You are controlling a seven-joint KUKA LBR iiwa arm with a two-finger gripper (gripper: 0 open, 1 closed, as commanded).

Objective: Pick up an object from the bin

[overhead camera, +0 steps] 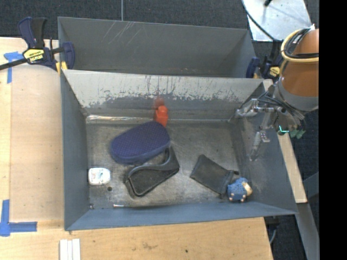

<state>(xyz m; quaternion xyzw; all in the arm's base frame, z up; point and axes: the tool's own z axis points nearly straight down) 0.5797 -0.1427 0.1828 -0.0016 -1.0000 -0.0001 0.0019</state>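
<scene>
The bin (73, 145) holds every item on its floor; none is lifted. The blue oval cushion (140, 142) lies centre-left. The dark flat pouch (210, 175) and the small blue-and-yellow toy (238, 189) lie lower right, nearest the gripper (258, 144). The gripper hangs by the right wall, with nothing visibly in it. Whether it is apart or together cannot be told. Approach, grasp and lift remain.

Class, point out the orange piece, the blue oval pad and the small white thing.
orange piece (161, 114): camera view, its middle
blue oval pad (139, 143): camera view, top face
small white thing (99, 176): camera view, its middle
</scene>
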